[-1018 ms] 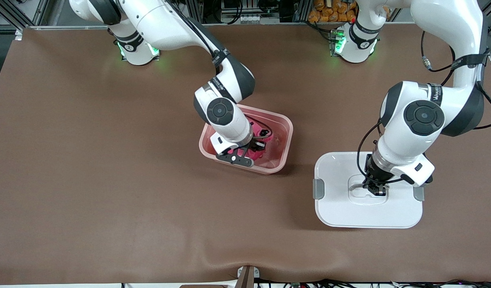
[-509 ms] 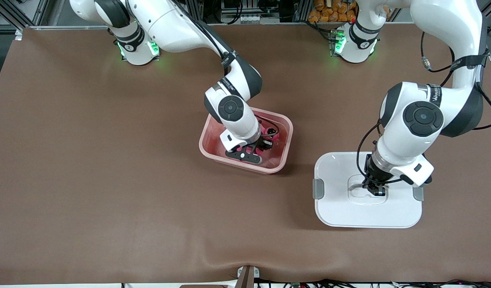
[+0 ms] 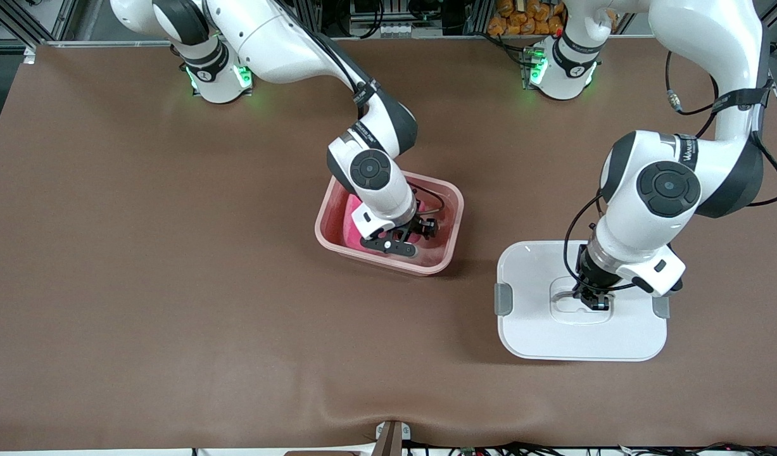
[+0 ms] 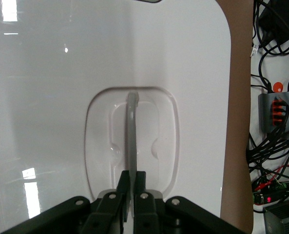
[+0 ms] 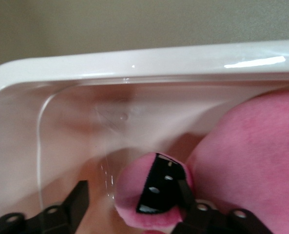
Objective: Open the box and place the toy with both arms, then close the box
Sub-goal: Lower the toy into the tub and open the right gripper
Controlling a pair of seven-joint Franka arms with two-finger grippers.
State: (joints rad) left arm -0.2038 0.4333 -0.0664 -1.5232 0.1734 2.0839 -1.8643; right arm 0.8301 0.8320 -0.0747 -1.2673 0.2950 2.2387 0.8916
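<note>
The pale-pink box [image 3: 450,209] stands open mid-table. My right gripper [image 3: 397,239] is down inside it. In the right wrist view the box's rim [image 5: 134,61] runs across, and my right gripper [image 5: 132,197] is open. The hot-pink toy [image 5: 251,156] with its dark glasses lies in the box against one finger, with a gap to the other. In the front view the hand hides most of the toy. The white lid [image 3: 534,329] is held up off the table at the left arm's end. My left gripper [image 3: 594,303] is shut on the lid's grey centre handle [image 4: 131,126].
Brown table mat [image 3: 173,285] all round the box and the lid. Grey clips [image 3: 503,299] sit on the lid's short sides. Cables and a power block [image 4: 278,109] lie off the table's edge by the lid.
My right hand has gone lower into the box with the toy, and more of the toy shows from the front. The left arm and the lid have not moved.
</note>
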